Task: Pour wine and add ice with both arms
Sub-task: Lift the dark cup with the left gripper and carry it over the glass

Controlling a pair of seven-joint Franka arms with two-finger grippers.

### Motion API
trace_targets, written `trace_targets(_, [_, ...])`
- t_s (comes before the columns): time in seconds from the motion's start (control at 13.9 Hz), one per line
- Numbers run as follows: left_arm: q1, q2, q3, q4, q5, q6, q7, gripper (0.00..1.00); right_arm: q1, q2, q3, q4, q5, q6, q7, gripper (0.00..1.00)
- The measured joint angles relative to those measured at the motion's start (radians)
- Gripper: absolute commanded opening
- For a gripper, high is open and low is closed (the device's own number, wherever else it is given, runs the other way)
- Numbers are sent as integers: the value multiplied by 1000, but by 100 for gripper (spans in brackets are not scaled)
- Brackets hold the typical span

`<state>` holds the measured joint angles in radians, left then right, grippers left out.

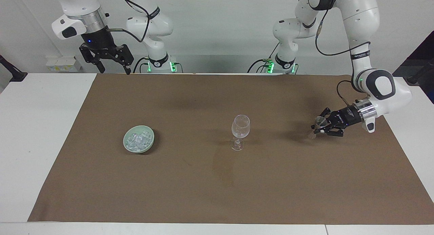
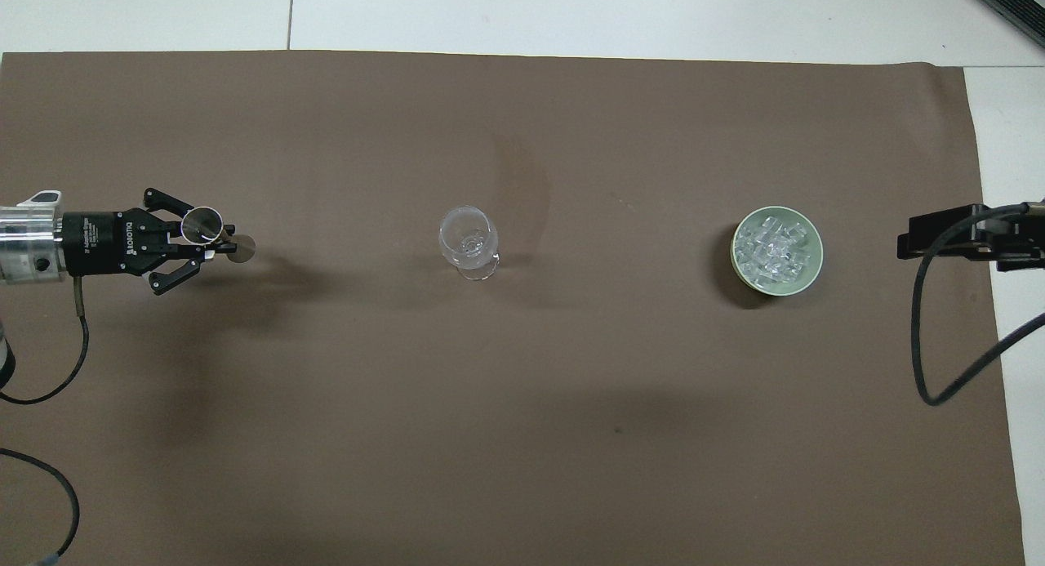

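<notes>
A clear empty wine glass stands upright mid-mat; it also shows in the overhead view. A pale green bowl toward the right arm's end holds several ice cubes, also seen from overhead. My left gripper is shut on a small metal jigger, held tilted just above the mat toward the left arm's end; the overhead view shows the gripper and jigger too. My right gripper is open and empty, waiting high over the middle of the mat's end beyond the bowl.
A brown mat covers most of the white table. A faint stain marks the mat just farther from the robots than the glass. The right arm's black hand and cable show beside the bowl from overhead.
</notes>
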<state>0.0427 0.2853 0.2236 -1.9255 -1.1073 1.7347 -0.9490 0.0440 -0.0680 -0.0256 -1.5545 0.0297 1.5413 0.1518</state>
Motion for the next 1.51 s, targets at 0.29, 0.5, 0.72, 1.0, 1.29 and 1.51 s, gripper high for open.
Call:
trace_targets(0.29, [-20,-52,-25,11,35,0,-78,0,0,0,0,0,0,0,0,100])
trace_targets(0.5, [-25,-99,-80,14,84,6,-132,0,0,0,0,0,0,0,0,100])
trace_targets(0.72, [-26,-138,-152,14,132,55,-203,0,0,0,0,0,0,0,0,100])
trace_targets(1.0, [-27,-161,-243,14,157,139,-331,0,0,0,0,0,0,0,0,100])
trace_targets(1.29, [-28,-168,-337,14,193,248,-445,0,0,0,0,0,0,0,0,100])
trace_targets(1.51, [-37,-171,-379,14,216,302,-502,0,0,0,0,0,0,0,0,100])
